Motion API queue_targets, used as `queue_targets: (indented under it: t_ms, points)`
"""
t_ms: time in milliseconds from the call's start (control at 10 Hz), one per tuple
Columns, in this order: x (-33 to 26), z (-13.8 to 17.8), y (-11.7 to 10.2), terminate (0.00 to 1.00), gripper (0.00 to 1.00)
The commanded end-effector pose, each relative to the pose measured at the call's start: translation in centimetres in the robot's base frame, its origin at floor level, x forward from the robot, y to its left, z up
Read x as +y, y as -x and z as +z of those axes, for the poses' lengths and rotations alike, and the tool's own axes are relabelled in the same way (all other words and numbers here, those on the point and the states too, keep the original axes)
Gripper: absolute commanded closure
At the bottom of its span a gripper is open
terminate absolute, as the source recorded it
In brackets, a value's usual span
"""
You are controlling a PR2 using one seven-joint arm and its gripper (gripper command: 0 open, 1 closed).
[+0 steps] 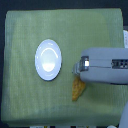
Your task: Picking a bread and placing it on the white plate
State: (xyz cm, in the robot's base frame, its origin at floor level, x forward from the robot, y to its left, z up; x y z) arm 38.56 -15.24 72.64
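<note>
The white plate lies bare on the green cloth at the exterior view's left of centre. The bread, a golden-orange bumpy piece, lies to the plate's lower right, pointing toward the near edge. Its upper end is hidden under my gripper, whose grey body comes in from the exterior view's right. The fingertips point left, toward the plate, right above the bread's upper end. The fingers are blurred and small, so whether they are open or closed on the bread cannot be made out.
A green cloth covers the table. The arm's large grey housing fills the right middle. A dark strip runs along the left side, and the cloth's near edge lies at the bottom.
</note>
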Motion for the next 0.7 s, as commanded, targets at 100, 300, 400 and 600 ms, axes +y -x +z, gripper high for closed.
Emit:
queue_targets:
  t_ms: [100,300,400,600]
  points:
    - [-1.1,0.9,-1.3,0.0,1.0]
    - [-1.2,1.0,-1.0,0.0,1.0]
    - [-1.2,1.2,-1.1,0.0,1.0]
    - [-0.9,2.8,-1.5,0.0,1.0]
